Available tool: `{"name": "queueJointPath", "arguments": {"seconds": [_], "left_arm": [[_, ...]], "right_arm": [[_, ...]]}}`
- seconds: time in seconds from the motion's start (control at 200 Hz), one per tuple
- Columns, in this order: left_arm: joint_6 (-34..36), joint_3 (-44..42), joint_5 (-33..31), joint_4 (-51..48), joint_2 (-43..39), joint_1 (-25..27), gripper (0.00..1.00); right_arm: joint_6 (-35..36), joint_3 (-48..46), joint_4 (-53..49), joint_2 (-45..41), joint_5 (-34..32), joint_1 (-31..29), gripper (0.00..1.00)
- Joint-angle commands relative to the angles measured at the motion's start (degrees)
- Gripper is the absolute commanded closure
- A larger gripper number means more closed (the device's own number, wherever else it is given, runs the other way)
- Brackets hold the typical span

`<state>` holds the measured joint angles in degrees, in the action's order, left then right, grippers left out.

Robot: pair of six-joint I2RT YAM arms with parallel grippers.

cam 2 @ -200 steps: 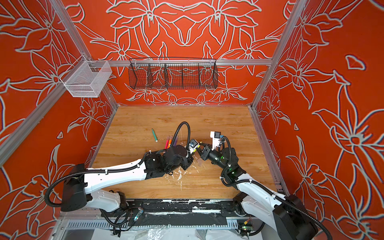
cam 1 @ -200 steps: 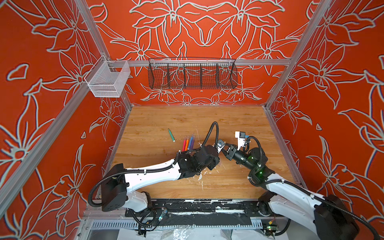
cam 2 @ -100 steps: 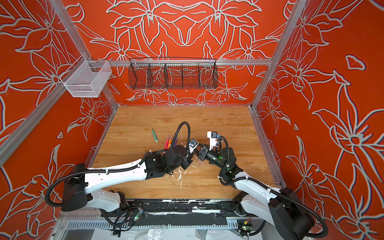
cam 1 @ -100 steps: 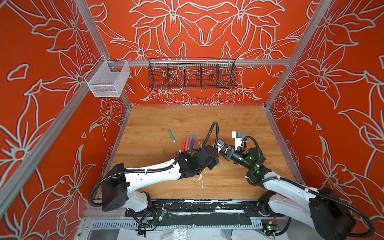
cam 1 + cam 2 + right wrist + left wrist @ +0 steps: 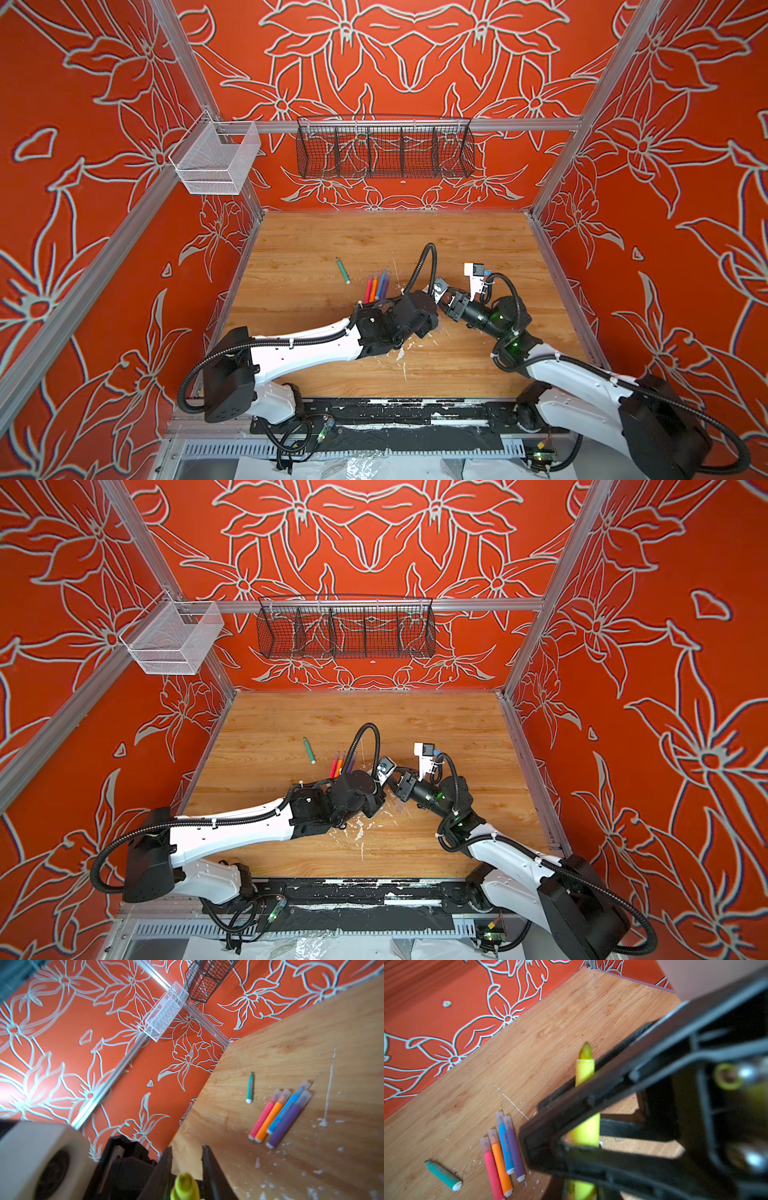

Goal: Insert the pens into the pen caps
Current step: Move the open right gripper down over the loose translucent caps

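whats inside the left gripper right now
a yellow pen, clamped in the left gripper. its bare tip sticks out with no cap on it. the fingers cover stretches of the barrel, and its back end runs out of the wrist view, so that end cannot be seen.

Bright even light, soft shadows, wrist views blurred close up, top-view edges bowed

The panel walls (image 5: 124, 124) are orange-red with pale grey outlined flowers. The wood-grain tabletop (image 5: 457, 249) is light brown, flecked white. There are a slim teal-green felt-tip pen (image 5: 343, 270), a pink-red pen (image 5: 492, 1169), an orange pen (image 5: 500, 1164), a blue pen (image 5: 505, 1145), a purple pen (image 5: 514, 1150) and a yellow pen (image 5: 585, 1070) with an olive-tinged nib. The small plastic caps (image 5: 485, 1144) look frosted clear, though blurred.
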<state>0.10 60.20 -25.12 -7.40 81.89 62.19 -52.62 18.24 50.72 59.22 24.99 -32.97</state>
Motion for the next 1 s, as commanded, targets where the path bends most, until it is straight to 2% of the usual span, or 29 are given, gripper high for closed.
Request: {"name": "queueJointPath", "arguments": {"seconds": [0.0,0.095,0.18,0.23,0.29,0.355,0.435,0.555,0.751,0.906,0.996], "left_arm": [[-2.31,-1.19,-2.16,2.63,-1.20,-1.51,1.00],[-6.43,-3.18,1.77,2.61,-4.02,-6.31,1.00],[-11.28,-6.38,5.57,3.19,-8.41,-12.94,1.00],[-13.60,-9.20,7.59,4.32,-11.60,-16.63,1.00],[-14.68,-12.53,5.53,6.00,-15.49,-18.79,1.00],[-15.09,-15.75,0.27,8.44,-19.47,-18.97,1.00],[-14.65,-20.25,-1.11,12.98,-23.87,-18.99,1.00],[-13.31,-23.86,2.14,16.88,-28.21,-19.03,1.00],[-10.86,-23.36,-0.55,15.82,-26.97,-18.97,1.00],[-10.40,-22.41,-1.59,14.90,-25.81,-19.04,1.00],[-9.87,-22.37,-2.21,14.60,-25.81,-19.04,1.00]], "right_arm": [[1.01,0.54,-5.16,-2.72,-4.70,-0.25,0.55],[3.25,3.49,-21.89,-6.37,-12.59,-0.22,0.52],[2.76,8.79,-44.36,-8.27,-25.63,-0.24,0.56],[1.22,11.74,-53.06,-7.72,-31.60,-0.24,0.56],[0.06,15.61,-60.88,-5.61,-35.35,-0.20,0.66],[0.38,20.17,-66.56,-2.46,-35.32,-0.23,0.74],[1.92,25.19,-71.12,1.93,-34.34,-0.86,0.76],[3.37,29.73,-75.40,7.94,-35.10,-2.51,0.75],[5.16,33.75,-76.39,16.29,-35.31,-5.39,0.71],[5.79,36.55,-79.30,19.55,-39.90,-9.52,0.68],[6.79,37.14,-81.27,20.84,-37.53,-10.53,0.66]]}}
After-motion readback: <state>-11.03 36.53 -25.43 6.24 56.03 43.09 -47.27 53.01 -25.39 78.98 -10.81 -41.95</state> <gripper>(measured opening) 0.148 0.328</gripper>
